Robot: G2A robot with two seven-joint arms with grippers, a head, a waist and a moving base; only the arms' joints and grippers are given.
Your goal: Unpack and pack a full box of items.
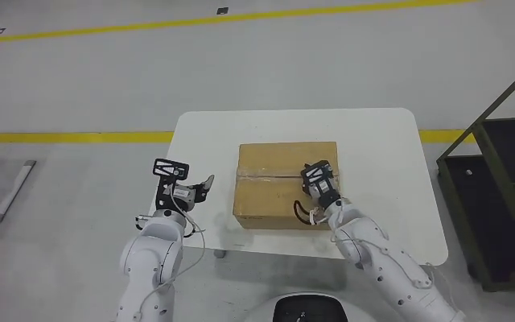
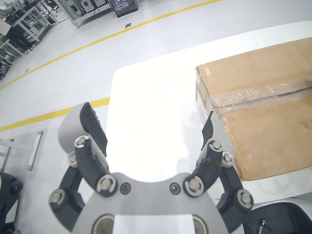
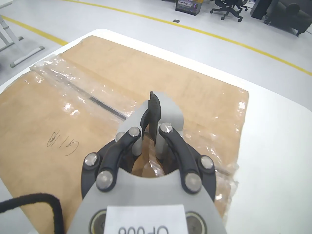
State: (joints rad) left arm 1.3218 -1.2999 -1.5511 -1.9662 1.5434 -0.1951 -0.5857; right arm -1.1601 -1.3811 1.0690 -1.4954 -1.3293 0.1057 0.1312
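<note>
A closed brown cardboard box (image 1: 286,183) sits in the middle of the white table (image 1: 386,137), its top seam covered with clear tape (image 3: 80,91). My right gripper (image 3: 152,113) is shut, with nothing seen between its fingers, just above the box top by the seam's right end; it appears as right gripper (image 1: 316,179) in the top view. My left gripper (image 2: 151,125) stands open over the table's left part, beside the box (image 2: 258,103) and apart from it, and appears as left gripper (image 1: 189,187) from above.
A dark metal cart (image 1: 491,193) stands off the table's right side. Yellow floor lines (image 1: 80,137) run behind the table. Bare tabletop lies left and right of the box.
</note>
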